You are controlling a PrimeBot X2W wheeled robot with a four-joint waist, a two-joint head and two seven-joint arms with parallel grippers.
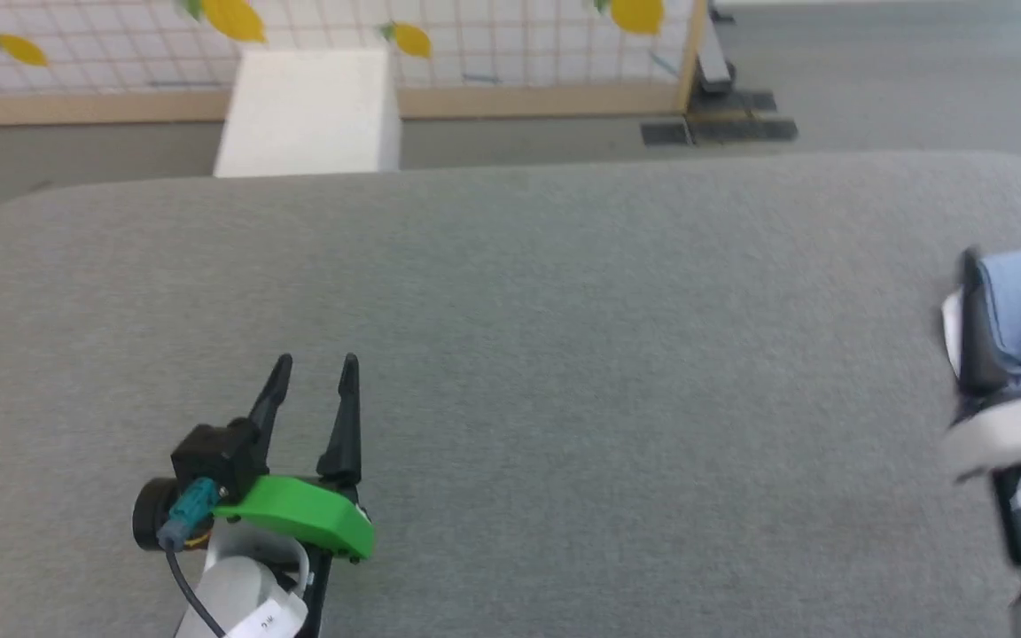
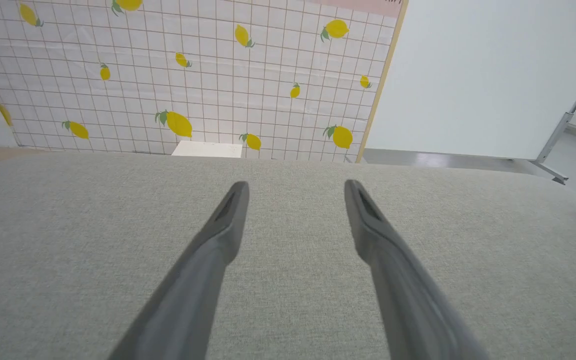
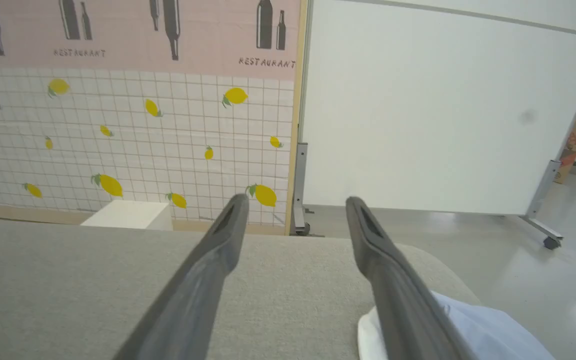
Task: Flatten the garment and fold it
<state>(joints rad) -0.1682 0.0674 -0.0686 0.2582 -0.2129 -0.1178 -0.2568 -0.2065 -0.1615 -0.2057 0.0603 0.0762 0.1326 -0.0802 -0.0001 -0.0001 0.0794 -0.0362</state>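
Along the near left of the head view, we see the left gripper (image 1: 315,359), its two long dark fingers spread wide with only the grey woven-fabric table top (image 1: 564,292) showing between them. Over at the right edge we find the right gripper (image 1: 1012,254), its fingers likewise parted wide; in its own wrist view no cloth is pinched in the gap. Under those fingers lies the light blue soft-knit garment (image 1: 1020,319), bunched at the table's right rim, with a white layer (image 3: 368,340) showing beneath its edge. Neither finger touches the cloth. Beyond the table's far edge stands a white rectangular box (image 1: 307,106), and behind that a white tiled wall panel printed with yellow lemons (image 1: 493,53)
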